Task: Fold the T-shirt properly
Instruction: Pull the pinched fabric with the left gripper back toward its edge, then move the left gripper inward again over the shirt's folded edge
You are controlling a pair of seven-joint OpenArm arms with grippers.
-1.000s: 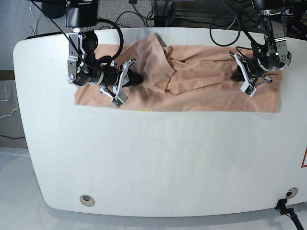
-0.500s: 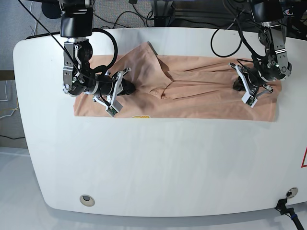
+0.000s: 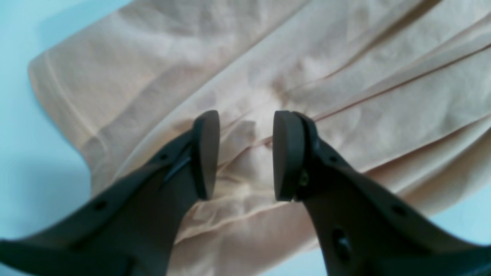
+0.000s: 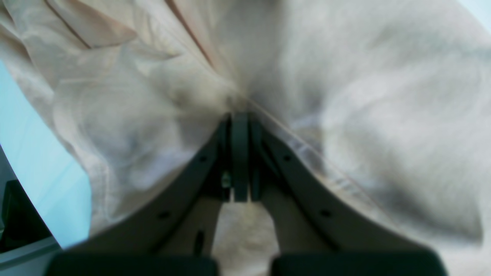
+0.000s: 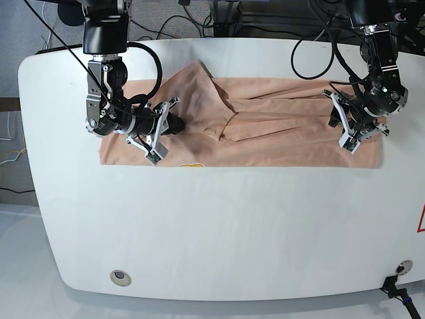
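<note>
The white table (image 5: pixel 219 232) is taking up most of the base view, and the T-shirt (image 5: pixel 279 129) is lying across its far half as a long peach band, stretching from near the left edge to near the right edge. The cloth is lying mostly flat along its near hem, while a ridge of folds is rising toward the far side left of centre, with creases running rightward from it. A small yellow print (image 5: pixel 191 165) is peeking out at the near hem, left of the middle.

On the left of the scene, the right gripper (image 5: pixel 174 122) is lying low on the shirt, its dark body pointing rightward. In the right wrist view, the right gripper (image 4: pixel 240 126) is clenching a bunch of the T-shirt (image 4: pixel 364 115), its jaws pressed together with cloth gathering and fanning out from the pinch point.

On the right of the scene, the left gripper (image 5: pixel 332 119) is sitting over the shirt's right end, about midway between the far and near hems. In the left wrist view, the left gripper (image 3: pixel 245 153) is standing released: the two dark pads (image 3: pixel 287 157) are parted with a clear gap, and wrinkled T-shirt (image 3: pixel 345 76) fabric is showing between them, not squeezed. A sleeve edge is lying off to the left there, against pale table (image 3: pixel 34 153) surface.
</note>
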